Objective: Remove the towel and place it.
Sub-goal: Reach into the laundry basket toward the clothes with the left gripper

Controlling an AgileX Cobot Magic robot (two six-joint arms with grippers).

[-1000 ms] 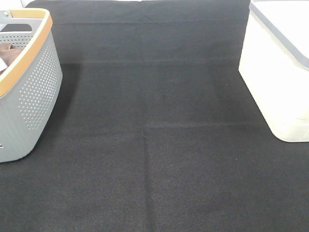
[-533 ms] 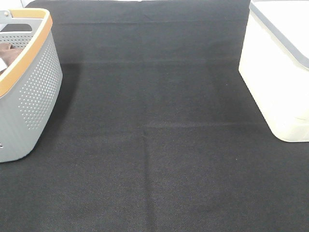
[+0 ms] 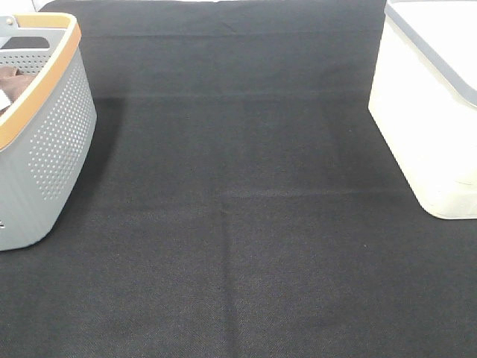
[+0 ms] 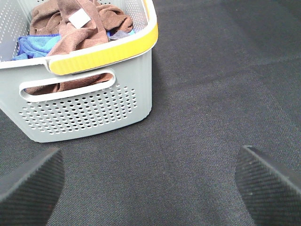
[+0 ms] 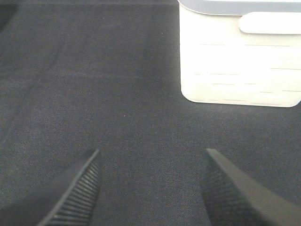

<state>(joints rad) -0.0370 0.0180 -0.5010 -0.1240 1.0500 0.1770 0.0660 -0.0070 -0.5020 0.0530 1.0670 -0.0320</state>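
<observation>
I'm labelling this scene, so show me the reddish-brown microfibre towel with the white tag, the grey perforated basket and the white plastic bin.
reddish-brown microfibre towel (image 4: pixel 77 34): left wrist view, fold beside its tag.
grey perforated basket (image 4: pixel 94 106): left wrist view, side wall.
white plastic bin (image 5: pixel 235 66): right wrist view, side wall.

High camera looks down: basket (image 3: pixel 59 142) at 9 o'clock, bin (image 3: pixel 417 134) at 2. Low wrist cameras each share one.
</observation>
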